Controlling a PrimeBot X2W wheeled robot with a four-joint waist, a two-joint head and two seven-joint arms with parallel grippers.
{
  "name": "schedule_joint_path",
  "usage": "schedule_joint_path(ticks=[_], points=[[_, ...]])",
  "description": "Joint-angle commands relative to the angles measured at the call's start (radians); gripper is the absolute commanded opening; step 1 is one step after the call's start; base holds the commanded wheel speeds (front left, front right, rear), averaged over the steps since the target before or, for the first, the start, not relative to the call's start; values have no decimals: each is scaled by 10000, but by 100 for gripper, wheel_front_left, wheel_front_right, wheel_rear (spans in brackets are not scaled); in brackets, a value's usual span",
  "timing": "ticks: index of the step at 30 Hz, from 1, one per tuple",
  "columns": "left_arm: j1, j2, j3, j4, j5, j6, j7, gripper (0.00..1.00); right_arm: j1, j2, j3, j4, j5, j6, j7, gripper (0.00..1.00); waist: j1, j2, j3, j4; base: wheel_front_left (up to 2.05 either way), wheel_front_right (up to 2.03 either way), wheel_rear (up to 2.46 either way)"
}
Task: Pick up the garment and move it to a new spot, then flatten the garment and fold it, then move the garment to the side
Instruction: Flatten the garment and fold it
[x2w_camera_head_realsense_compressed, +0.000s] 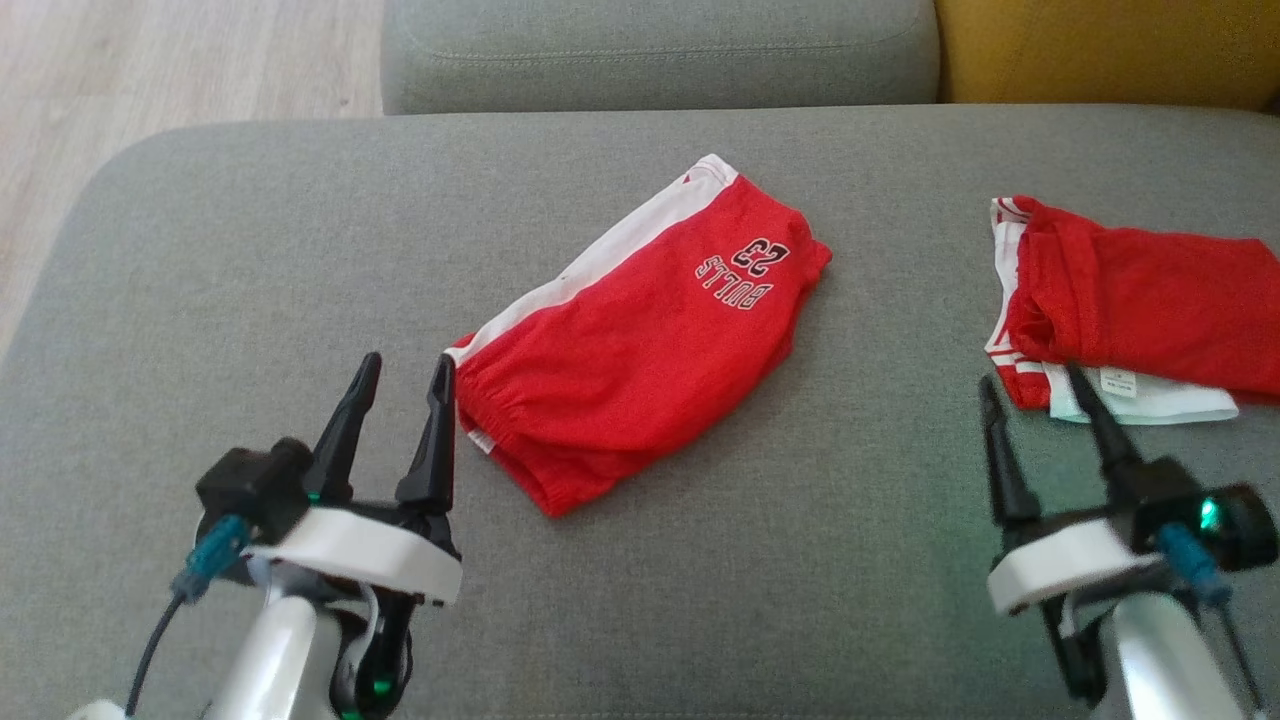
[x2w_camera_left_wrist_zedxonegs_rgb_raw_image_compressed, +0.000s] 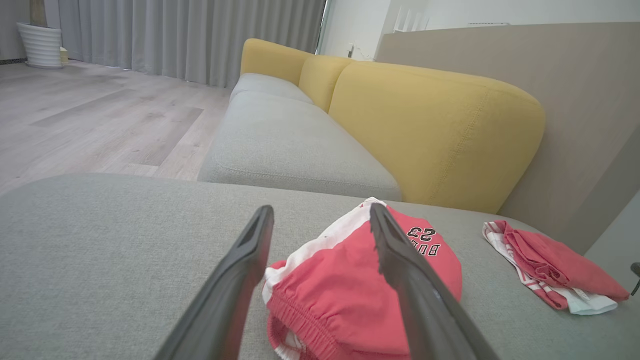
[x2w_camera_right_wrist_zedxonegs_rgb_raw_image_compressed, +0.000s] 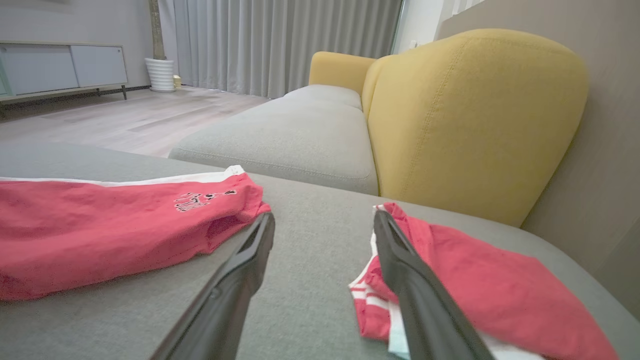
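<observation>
The garment (x2w_camera_head_realsense_compressed: 640, 330), red shorts with a white side stripe and "BULLS 23" print, lies flat and slanted in the middle of the grey cushion (x2w_camera_head_realsense_compressed: 250, 250). My left gripper (x2w_camera_head_realsense_compressed: 407, 362) stands open just left of its elastic waistband, the right fingertip close to the cloth, nothing between the fingers. In the left wrist view the shorts (x2w_camera_left_wrist_zedxonegs_rgb_raw_image_compressed: 350, 265) lie right ahead of the open left gripper (x2w_camera_left_wrist_zedxonegs_rgb_raw_image_compressed: 321, 210). My right gripper (x2w_camera_head_realsense_compressed: 1032, 380) is open and empty at the lower right. In the right wrist view the right gripper (x2w_camera_right_wrist_zedxonegs_rgb_raw_image_compressed: 324, 216) points between the shorts (x2w_camera_right_wrist_zedxonegs_rgb_raw_image_compressed: 110, 230) and another red garment.
A second red-and-white garment (x2w_camera_head_realsense_compressed: 1130, 300) lies bunched at the cushion's right edge, just beyond my right fingertips; it also appears as a red heap (x2w_camera_right_wrist_zedxonegs_rgb_raw_image_compressed: 475, 280). Behind are another grey seat (x2w_camera_head_realsense_compressed: 660, 50) and a yellow backrest (x2w_camera_head_realsense_compressed: 1100, 50). Wood floor (x2w_camera_head_realsense_compressed: 150, 60) lies far left.
</observation>
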Motion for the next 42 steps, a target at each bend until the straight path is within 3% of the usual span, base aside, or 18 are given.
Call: schedule_joint_path(ticks=[1,10,19,25,33,42], points=[[-203,-71,571,-448,136,-101,-122,100,-117,96,118,-532,-156,33,37,100,1,-1,3,-5,0,0,0],[342,-610,1319,-607,621,-547,-122,100,417,453,5,-1235,5,33,497,100,1,-1,280,183,0,0,0],[-63,-773,1367,-516,738,-833,-122,100,-400,499,114,-1381,1452,33,1662,100,1,-1,1138,899,0,0,0],[-487,-786,942,-481,323,-897,-122,100,-1851,501,179,-321,3463,33,2968,100,1,-1,1743,1672,0,0,0],[-846,-788,529,-435,-22,-891,-122,100,-3789,502,-888,2104,5220,33,4074,100,1,-1,2268,2469,0,0,0],[-958,-788,328,-428,-195,-850,-122,100,-5513,503,-1428,4778,5255,33,4369,100,1,-1,2478,2916,0,0,0]])
